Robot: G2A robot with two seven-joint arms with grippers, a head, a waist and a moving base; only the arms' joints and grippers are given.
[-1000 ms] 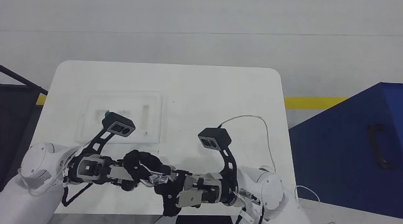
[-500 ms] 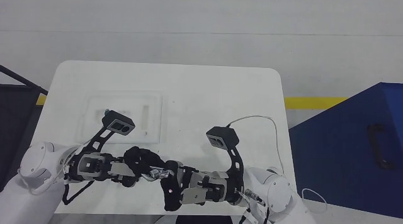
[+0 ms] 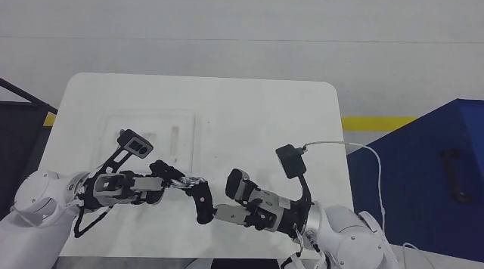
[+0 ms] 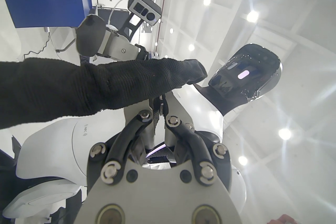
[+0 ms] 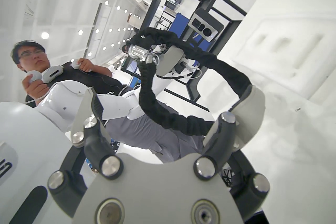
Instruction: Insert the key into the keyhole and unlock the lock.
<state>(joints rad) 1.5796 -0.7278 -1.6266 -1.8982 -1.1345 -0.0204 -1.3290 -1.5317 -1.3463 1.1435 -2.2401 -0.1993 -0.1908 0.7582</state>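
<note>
Bright, even room light; ceiling lamps [image 4: 252, 16] flare into starbursts, and both wrist views bend straight lines.

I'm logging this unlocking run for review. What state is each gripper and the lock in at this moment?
left gripper: shut on the lock, holding it in the air.
right gripper: open, fingers spread wide, holding nothing.
lock: gripped and lifted; too small to tell whether it is locked or unlocked.
</note>
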